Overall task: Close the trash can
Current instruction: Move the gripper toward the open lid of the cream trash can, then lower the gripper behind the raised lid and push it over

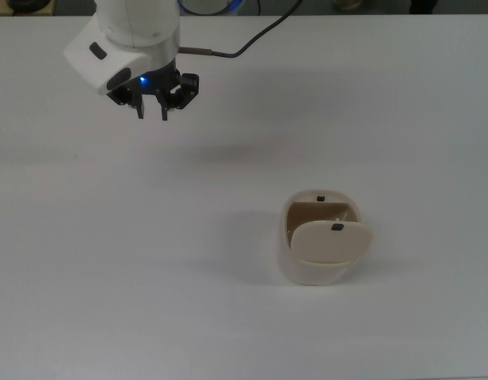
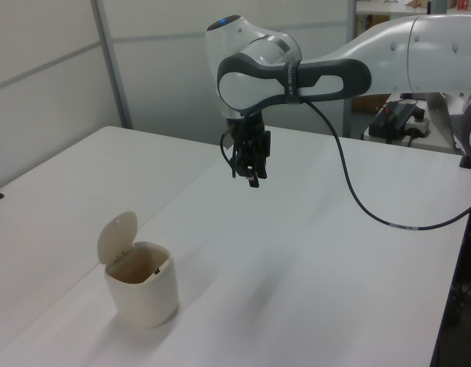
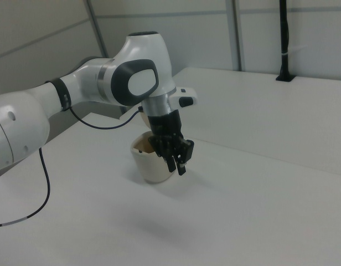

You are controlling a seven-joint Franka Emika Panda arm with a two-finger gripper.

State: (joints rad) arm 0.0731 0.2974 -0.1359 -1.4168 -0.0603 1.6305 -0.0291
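The trash can [image 1: 314,267] is a small cream bin on the white table, at the top view's lower right. Its flat lid [image 1: 331,241] with a tiny black knob stands swung up, so the mouth is uncovered. In the left view the lid [image 2: 117,238] rises above the rim of the trash can [image 2: 144,294]. My gripper [image 1: 152,115] hangs in the air far from the bin, at the top view's upper left. It holds nothing and its fingers point down with a narrow gap between them. In the right view the gripper [image 3: 177,168] hides part of the trash can [image 3: 148,165].
A black cable [image 1: 252,43] trails from the wrist across the table's far side and hangs in a loop in the left view [image 2: 358,206]. A black post [image 3: 283,39] stands at the table's far edge in the right view. Wall panels lie behind.
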